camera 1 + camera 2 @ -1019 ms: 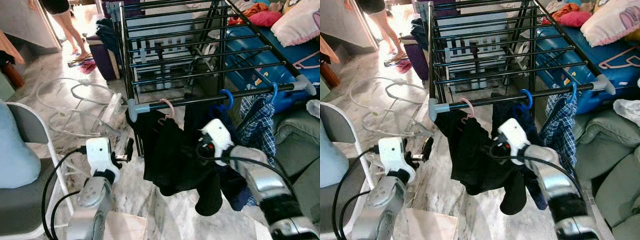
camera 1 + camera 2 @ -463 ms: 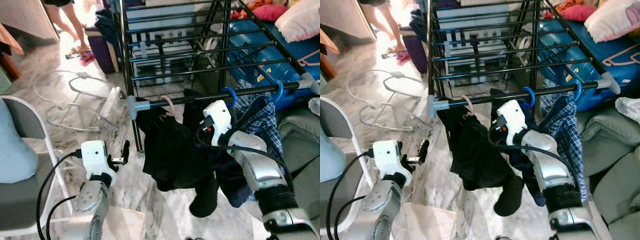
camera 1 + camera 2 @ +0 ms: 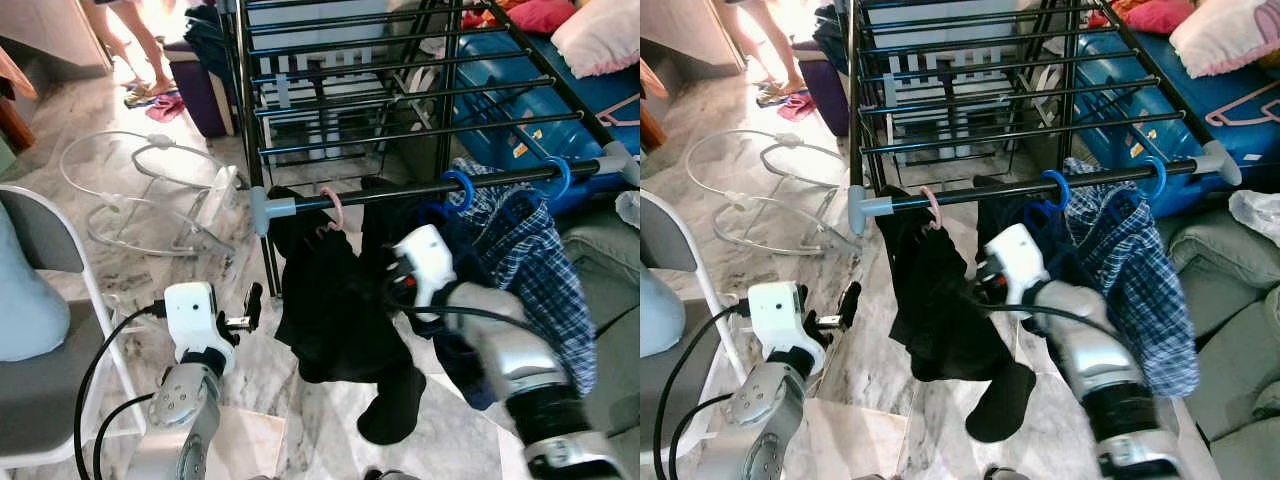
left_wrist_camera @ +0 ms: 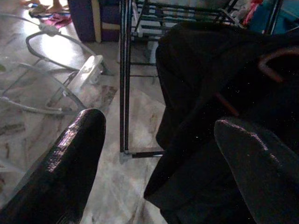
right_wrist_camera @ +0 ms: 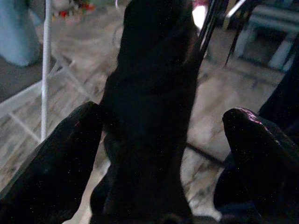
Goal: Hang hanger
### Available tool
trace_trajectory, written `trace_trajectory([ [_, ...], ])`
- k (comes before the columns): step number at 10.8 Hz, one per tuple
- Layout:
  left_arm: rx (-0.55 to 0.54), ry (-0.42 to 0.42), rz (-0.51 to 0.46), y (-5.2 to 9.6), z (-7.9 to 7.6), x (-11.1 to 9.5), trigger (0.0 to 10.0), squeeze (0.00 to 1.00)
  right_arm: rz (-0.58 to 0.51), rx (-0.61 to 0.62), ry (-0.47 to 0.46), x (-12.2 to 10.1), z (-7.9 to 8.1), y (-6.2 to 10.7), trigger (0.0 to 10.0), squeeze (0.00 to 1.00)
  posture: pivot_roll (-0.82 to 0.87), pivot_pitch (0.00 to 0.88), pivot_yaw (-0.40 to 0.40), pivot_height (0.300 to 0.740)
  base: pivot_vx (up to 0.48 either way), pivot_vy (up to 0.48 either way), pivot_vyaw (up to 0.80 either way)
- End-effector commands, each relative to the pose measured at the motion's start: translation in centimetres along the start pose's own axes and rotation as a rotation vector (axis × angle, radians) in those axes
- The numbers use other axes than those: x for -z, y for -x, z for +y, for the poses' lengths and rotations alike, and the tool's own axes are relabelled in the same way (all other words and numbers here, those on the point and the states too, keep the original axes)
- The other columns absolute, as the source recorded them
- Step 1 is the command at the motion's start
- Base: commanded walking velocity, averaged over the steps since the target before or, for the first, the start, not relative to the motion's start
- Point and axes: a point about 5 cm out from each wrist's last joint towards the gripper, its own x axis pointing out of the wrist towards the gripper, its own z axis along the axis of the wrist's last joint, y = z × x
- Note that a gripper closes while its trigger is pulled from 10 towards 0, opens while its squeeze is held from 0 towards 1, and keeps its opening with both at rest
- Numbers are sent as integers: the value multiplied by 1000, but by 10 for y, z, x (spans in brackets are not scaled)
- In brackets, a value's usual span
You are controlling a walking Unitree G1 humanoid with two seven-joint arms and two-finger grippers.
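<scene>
Pink hanger (image 3: 331, 209): hooked on the drying rack's front rail (image 3: 400, 196), mostly buried in black garment (image 3: 340, 300).
Right gripper (image 5: 159, 154): spread, empty, facing that garment.
Left gripper (image 4: 154, 154): released, below the rail.

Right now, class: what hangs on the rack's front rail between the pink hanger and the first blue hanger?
In the left eye view, between the pink hanger and the blue hanger, a dark garment hangs below the rail.
</scene>
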Motion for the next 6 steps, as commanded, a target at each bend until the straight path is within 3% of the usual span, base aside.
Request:
trace_trajectory([
  [1, -14, -4, -5, 2, 2, -3, 10000, 0, 46, 8, 3, 6, 3, -4, 10000, 0, -64, 128, 44, 740, 0, 0, 0],
  [6, -2, -14, 3, 2, 1, -3, 10000, 0, 177, 106, -48, 22, -1, -24, 10000, 0, -52, 125, 46, 740, 0, 0, 0],
])
